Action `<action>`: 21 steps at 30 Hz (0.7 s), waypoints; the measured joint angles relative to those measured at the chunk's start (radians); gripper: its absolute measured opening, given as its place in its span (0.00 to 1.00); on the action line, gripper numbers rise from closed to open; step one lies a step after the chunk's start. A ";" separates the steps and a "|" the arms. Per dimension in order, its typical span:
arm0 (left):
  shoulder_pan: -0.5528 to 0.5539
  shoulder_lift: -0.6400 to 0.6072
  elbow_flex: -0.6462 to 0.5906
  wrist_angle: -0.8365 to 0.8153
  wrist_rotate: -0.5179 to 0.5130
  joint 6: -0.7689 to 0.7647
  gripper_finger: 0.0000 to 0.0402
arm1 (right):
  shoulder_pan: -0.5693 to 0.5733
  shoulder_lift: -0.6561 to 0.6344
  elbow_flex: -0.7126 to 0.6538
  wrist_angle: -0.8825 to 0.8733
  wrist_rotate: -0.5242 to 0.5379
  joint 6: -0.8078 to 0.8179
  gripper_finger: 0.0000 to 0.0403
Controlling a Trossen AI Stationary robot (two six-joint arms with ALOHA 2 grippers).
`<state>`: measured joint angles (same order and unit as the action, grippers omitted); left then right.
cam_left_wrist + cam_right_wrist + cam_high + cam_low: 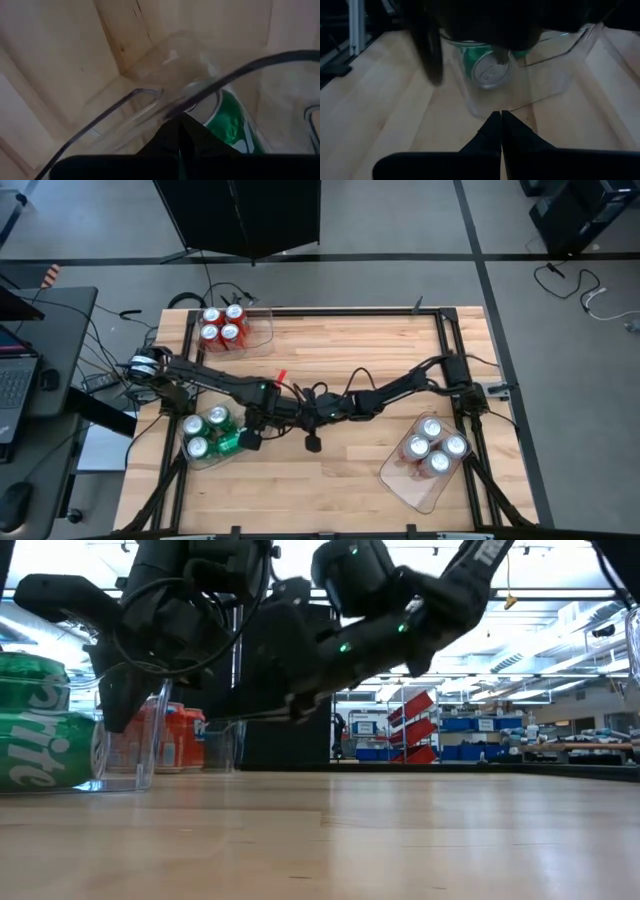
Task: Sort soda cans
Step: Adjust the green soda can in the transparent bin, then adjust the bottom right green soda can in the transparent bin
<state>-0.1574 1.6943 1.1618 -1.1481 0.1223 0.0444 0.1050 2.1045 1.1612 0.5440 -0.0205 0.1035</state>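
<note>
The soda cans look close to fully sorted by colour into three clear trays: four red cans (222, 324) stand in the tray (262, 330) at the far left of the table, four silver-white cans (433, 445) stand in the tray (410, 487) at the near right, and the green cans (205, 433) sit in the tray (205, 460) at the near left. From above, three green cans stand upright there and a fourth green shape (228, 443) at that tray's right side appears to lie tilted or on its side, though the arm partly hides it; the right wrist view shows a green can's silver top facing sideways through the tray wall, which suits a can lying down. The left gripper (250, 440) hangs just at that tray's right edge, its fingers pressed together and empty, and the right gripper (312, 444) is just right of it over bare wood, fingers likewise together and holding nothing. My judgement is that what remains is at most righting or seating that last green can, then drawing both arms back.
</note>
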 joint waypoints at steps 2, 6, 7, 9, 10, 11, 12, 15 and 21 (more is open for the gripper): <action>-0.004 -0.002 -0.010 0.007 0.003 -0.001 0.00 | -0.001 0.037 0.017 0.046 0.000 0.010 0.00; -0.017 -0.003 -0.020 0.003 0.003 -0.009 0.00 | -0.002 0.072 0.034 0.083 0.000 0.025 0.00; -0.021 -0.003 -0.021 0.001 0.003 -0.013 0.00 | -0.004 0.072 0.034 0.086 0.000 0.030 0.00; -0.026 -0.003 -0.019 -0.007 0.003 -0.017 0.00 | -0.009 0.069 0.035 0.092 0.000 0.033 0.00; -0.029 -0.004 -0.017 -0.019 0.000 -0.021 0.00 | -0.009 0.068 0.035 0.092 0.000 0.033 0.00; -0.032 -0.004 -0.017 -0.028 -0.003 -0.027 0.00 | -0.010 0.068 0.035 0.092 0.000 0.033 0.00; -0.035 -0.006 -0.017 -0.033 -0.005 -0.031 0.00 | -0.011 0.068 0.035 0.091 0.000 0.032 0.00; -0.053 -0.018 -0.016 -0.044 -0.005 -0.059 0.00 | -0.010 0.067 0.035 0.091 0.000 0.031 0.00; -0.096 -0.060 -0.002 -0.118 -0.024 -0.132 0.00 | -0.010 0.067 0.035 0.088 0.000 0.029 0.00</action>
<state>-0.2533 1.6340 1.1598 -1.2661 0.0983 -0.0876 0.0946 2.1712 1.1961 0.6316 -0.0208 0.1323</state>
